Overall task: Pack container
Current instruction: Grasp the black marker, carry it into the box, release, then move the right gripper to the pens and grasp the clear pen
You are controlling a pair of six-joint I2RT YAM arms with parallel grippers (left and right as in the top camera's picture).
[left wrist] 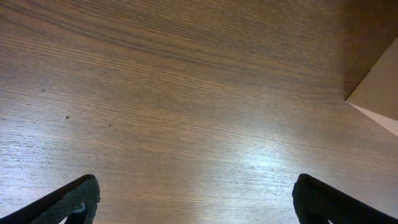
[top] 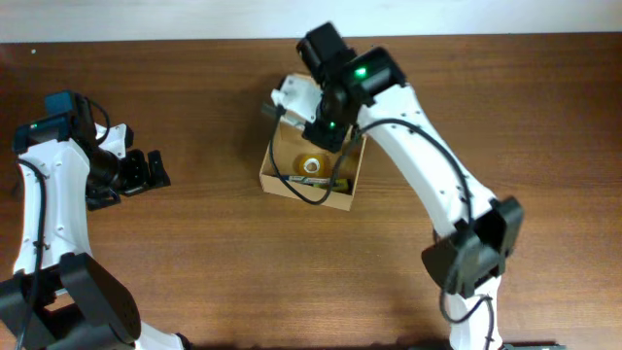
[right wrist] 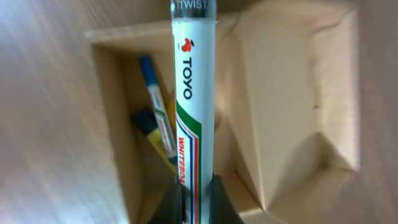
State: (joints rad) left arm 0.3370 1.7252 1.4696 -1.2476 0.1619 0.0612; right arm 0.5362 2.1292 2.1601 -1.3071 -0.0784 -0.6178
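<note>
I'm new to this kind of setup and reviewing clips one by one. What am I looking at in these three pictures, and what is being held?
Two white robot arms work at a wooden table. The top picture looks down from above; the other two come from cameras on each arm's wrist. The right gripper holds a white Toyo whiteboard marker over the open cardboard container, which already has a blue-capped pen and other items inside. The left gripper rests off to the side, open and empty, with only bare wood and a corner of the container's flap in its view.
</note>
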